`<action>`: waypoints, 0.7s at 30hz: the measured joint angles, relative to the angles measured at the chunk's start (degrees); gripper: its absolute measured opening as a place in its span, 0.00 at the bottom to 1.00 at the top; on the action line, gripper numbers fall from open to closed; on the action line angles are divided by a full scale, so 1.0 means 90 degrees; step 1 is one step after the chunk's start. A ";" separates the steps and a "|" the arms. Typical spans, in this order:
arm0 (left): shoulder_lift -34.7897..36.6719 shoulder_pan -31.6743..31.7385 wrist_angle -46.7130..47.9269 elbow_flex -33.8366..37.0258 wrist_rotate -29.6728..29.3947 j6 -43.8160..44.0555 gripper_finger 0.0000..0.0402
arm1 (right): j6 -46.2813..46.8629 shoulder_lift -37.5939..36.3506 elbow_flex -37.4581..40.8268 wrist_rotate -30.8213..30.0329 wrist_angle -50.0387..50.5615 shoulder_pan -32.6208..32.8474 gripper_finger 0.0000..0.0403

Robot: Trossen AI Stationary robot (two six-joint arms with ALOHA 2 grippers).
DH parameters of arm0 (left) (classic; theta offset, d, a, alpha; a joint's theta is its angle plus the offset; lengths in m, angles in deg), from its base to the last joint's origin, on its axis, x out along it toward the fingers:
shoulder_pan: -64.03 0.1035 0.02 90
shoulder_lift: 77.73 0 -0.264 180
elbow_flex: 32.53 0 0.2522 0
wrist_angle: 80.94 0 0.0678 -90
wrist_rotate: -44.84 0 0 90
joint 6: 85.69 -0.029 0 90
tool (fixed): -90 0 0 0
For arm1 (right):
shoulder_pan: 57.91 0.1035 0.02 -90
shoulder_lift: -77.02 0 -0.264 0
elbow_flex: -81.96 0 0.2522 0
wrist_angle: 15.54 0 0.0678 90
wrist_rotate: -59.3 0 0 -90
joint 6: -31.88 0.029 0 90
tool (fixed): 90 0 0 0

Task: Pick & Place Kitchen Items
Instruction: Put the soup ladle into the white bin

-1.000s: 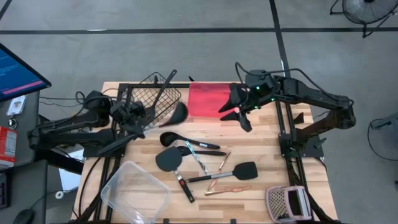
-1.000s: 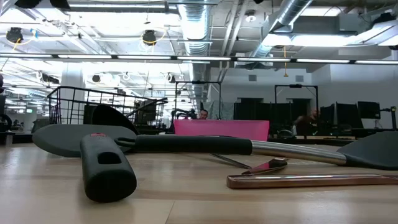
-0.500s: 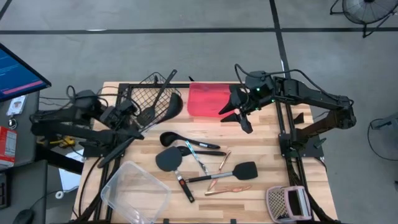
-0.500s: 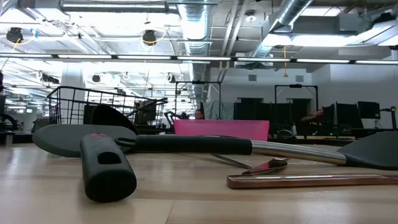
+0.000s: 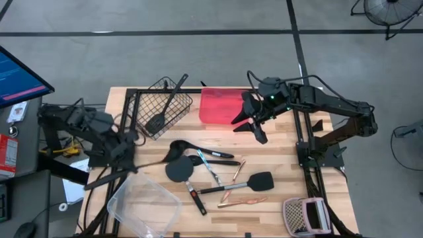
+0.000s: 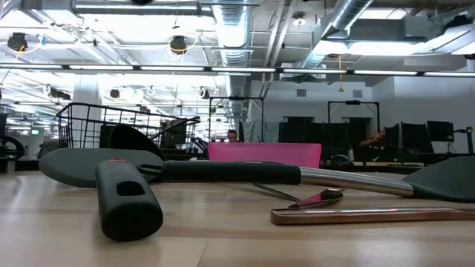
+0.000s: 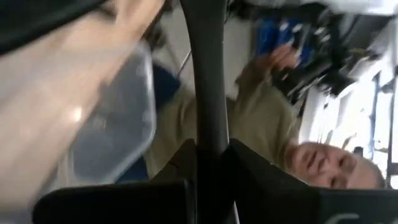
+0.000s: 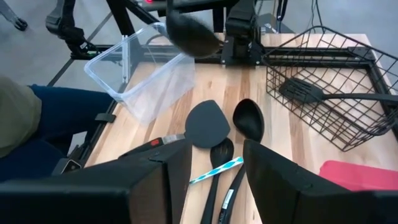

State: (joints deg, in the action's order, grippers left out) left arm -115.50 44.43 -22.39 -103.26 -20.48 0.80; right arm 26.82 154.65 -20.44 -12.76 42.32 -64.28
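Grey floor [image 5: 198,59] is surrounding the table, a fan [image 5: 386,10] standing at two o'clock; ceiling ducts [image 6: 237,33] are hanging under bright lights [image 6: 178,44].

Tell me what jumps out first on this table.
The left gripper, at the table's left edge just above the clear tub, is shut on a black ladle lifted off the wood. A scatter of utensils lies mid-table, and one black turner sits in the wire basket at the back. The right gripper hangs open by the red tray.
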 joint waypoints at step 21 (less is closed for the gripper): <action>-0.0129 -0.2297 0.0930 0.0021 0.0646 0.2590 0.10 | 0.0015 0.0002 0.0000 -0.0002 -0.0329 -0.0002 0.34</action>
State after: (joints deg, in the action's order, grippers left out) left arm -116.66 23.76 -14.02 -103.07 -14.67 24.12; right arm 26.95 154.67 -20.44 -12.78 39.35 -64.30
